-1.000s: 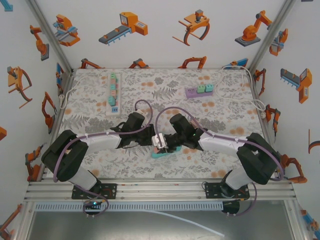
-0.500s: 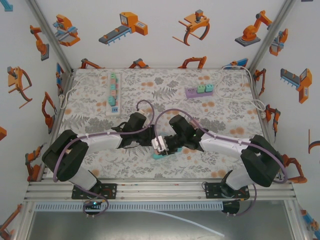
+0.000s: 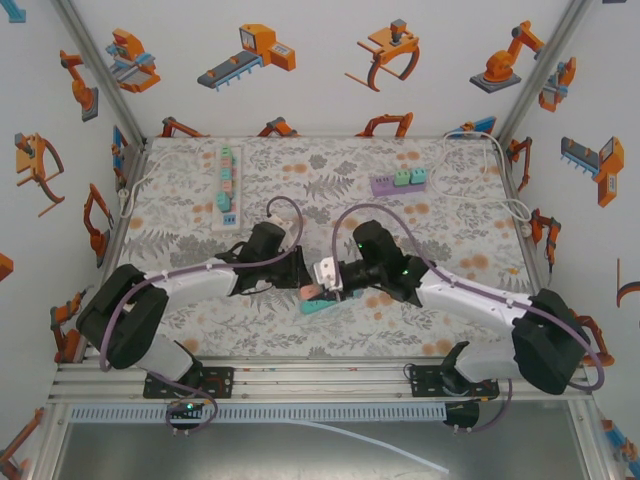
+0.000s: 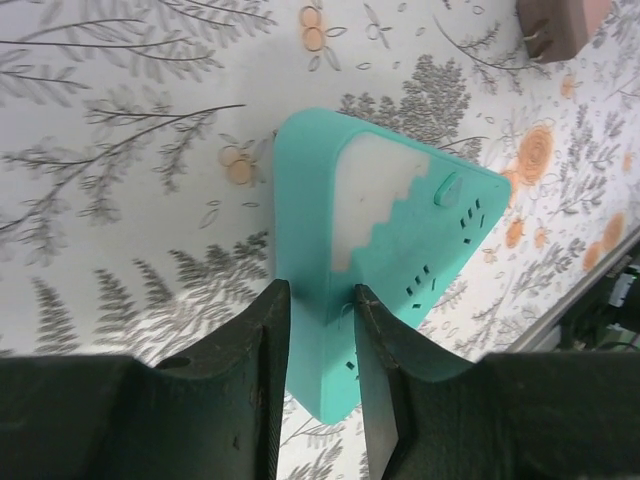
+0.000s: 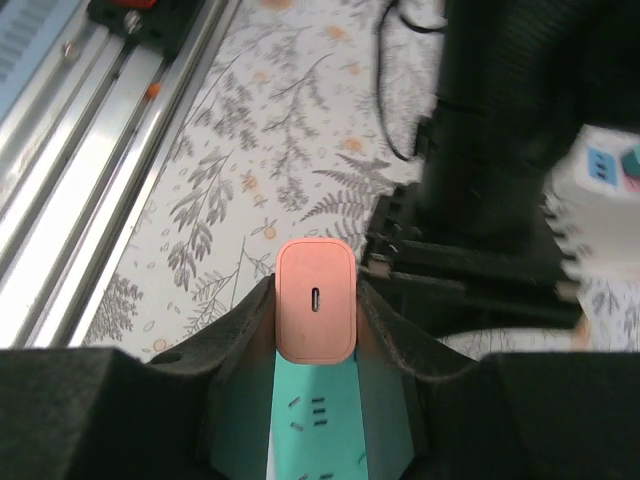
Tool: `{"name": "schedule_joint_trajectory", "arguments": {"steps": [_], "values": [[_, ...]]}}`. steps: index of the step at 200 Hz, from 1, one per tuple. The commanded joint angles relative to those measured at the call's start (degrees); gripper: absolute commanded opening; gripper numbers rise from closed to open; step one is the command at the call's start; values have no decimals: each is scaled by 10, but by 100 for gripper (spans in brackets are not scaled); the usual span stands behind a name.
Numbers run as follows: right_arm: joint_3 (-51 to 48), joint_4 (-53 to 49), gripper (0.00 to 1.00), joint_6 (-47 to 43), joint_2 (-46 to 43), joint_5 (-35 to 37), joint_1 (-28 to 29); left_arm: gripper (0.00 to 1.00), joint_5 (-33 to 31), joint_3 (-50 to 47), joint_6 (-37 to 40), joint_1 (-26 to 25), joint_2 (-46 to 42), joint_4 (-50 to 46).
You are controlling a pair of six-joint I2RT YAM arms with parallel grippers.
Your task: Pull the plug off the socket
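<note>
Table surface [image 3: 470, 240]: covered by a grey-and-orange floral cloth, closed in by white walls [image 3: 320, 90] printed with orange robot stickers.

Teal socket [image 4: 390, 250]: laid flat on the cloth near the front middle, between the two wrists. Slot groups are seen on its face, along with a white zigzag patch.

Left gripper [image 4: 320, 300]: brought in low from the left and clamped on the near edge of the socket. Both dark fingers [image 4: 265, 350] are pressed against the teal body, one to each side.

Plug [image 5: 315, 310]: salmon-pink block with a small slot in its end face, pinched between the fingers of the right gripper [image 5: 315, 285], which is closed tight on its two sides. The plug is apart from the socket face. In the right wrist view it is held just over the teal body.

Far left of the cloth: a white power strip [image 3: 228, 187] is set lengthwise, with teal and pink plugs seated in it.

Far right: a purple strip [image 3: 398, 184] carries small teal plugs.

Front edge: an aluminium rail [image 5: 90, 150] is noted beside the right wrist.
</note>
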Motion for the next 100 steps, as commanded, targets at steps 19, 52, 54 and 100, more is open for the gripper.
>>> {"name": "schedule_joint_trajectory", "arguments": {"steps": [19, 52, 54, 100], "values": [[-26, 177, 10, 325, -53, 53, -76, 42, -18, -29, 89, 25, -11, -123], [-23, 178, 2, 537, -70, 213, -139, 49, 71, -24, 105, 24, -22, -87], [-23, 178, 2, 548, -71, 220, -144, 50, 77, -24, 105, 24, -23, -84], [-64, 99, 3, 728, -111, 350, -275, 66, 132, -19, 102, 6, -32, -44]]}}
